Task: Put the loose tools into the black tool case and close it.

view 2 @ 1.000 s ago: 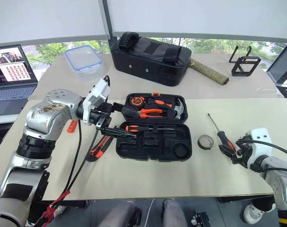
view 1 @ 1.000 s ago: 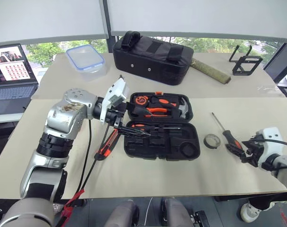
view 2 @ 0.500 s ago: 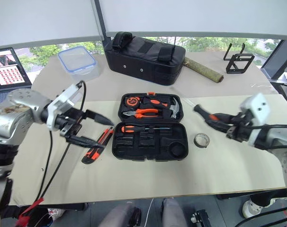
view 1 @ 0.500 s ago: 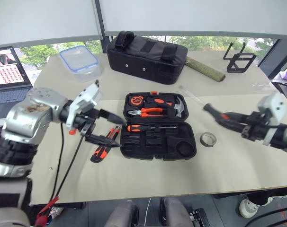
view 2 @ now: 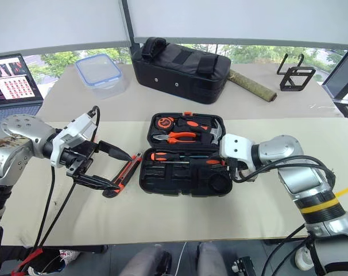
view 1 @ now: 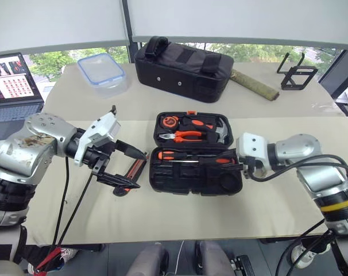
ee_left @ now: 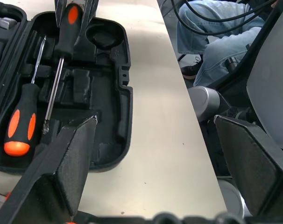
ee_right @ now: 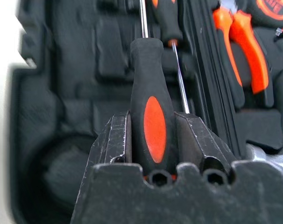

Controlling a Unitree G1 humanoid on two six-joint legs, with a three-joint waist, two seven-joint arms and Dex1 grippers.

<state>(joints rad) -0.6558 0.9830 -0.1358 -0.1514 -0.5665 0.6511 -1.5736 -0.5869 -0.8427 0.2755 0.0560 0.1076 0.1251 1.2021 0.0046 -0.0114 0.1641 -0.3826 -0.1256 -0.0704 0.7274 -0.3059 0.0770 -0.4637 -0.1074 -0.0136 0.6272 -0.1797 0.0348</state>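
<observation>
Tool case point(view 1: 162, 183) sits open mid-table: flat black clamshell, rounded corners, moulded slots, small orange latch at the far edge. Far half carries the orange-handled pliers point(view 1: 185, 135) and hammer point(view 1: 221, 133). Near half has one black-and-orange screwdriver point(view 1: 177, 155) seated, handle toward the robot's left.

Right gripper point(ee_right: 153, 135) is clamped on the second screwdriver point(ee_right: 151, 109) by its black-and-orange handle, holding it over the near half, shaft running along the tray beside the seated one. Can't tell if it touches the tray.

Left gripper point(view 1: 125, 167) has fingers spread wide, nothing between them, just left of the case above the utility knife point(view 1: 130, 174). Knife lies on the table, orange and black, right beside the case's left edge.

Room: bare table in front of the case, a tape roll just right of it under the right gripper. Behind the case, a black fabric bag point(view 1: 182, 66), well apart. Plastic container point(view 1: 102, 72) far left, laptop point(view 1: 13, 86) at the left edge. Wire stand point(view 1: 298, 75) far right corner.
</observation>
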